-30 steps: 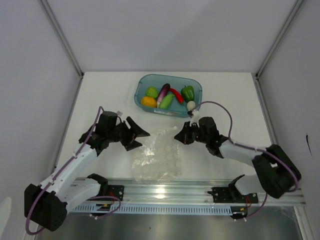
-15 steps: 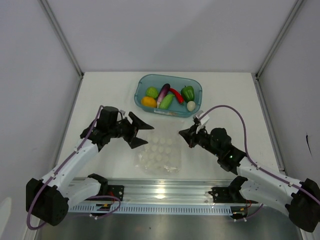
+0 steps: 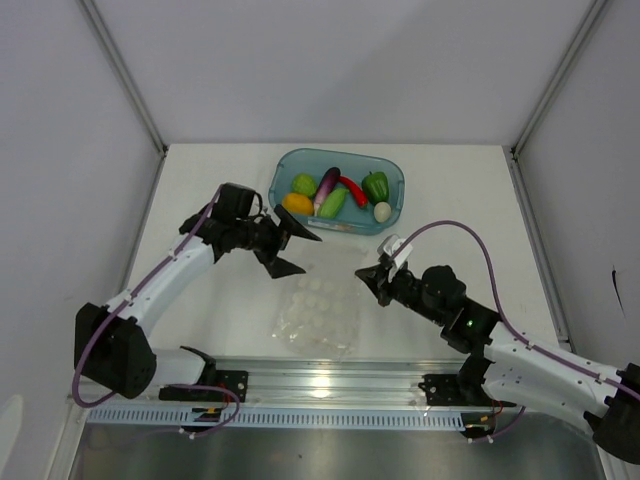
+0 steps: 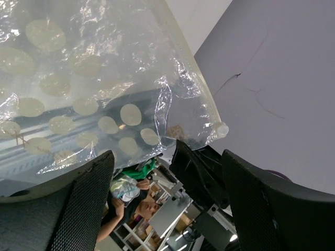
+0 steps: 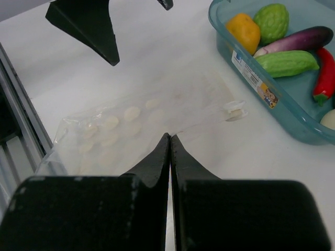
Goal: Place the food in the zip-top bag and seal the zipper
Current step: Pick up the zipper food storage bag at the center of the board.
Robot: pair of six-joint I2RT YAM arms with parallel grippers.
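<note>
The clear zip-top bag (image 3: 318,312) hangs from my right gripper above the white table, also in the right wrist view (image 5: 131,125) and the left wrist view (image 4: 78,78). Its small clear slider (image 5: 234,111) sits at the mouth edge. My right gripper (image 3: 364,278) is shut, its tips (image 5: 170,135) pinching the bag's right edge. My left gripper (image 3: 305,252) is open and empty above the bag's far edge, next to the tray. The food lies in the tray: eggplant (image 3: 327,187), chili (image 3: 352,188), green pepper (image 3: 375,186), light green vegetable (image 3: 333,202), yellow-orange piece (image 3: 297,204), egg (image 3: 382,211).
The teal tray (image 3: 395,170) stands at the back centre of the table, its near wall (image 5: 251,73) close to the bag's mouth. A metal rail (image 3: 330,385) runs along the near edge. Grey walls close in the left, right and back sides.
My left gripper has moved right and back, from left of the bag to beside the tray. My right arm has swung nearer, its gripper staying at the bag's right edge. The bag has been lifted.
</note>
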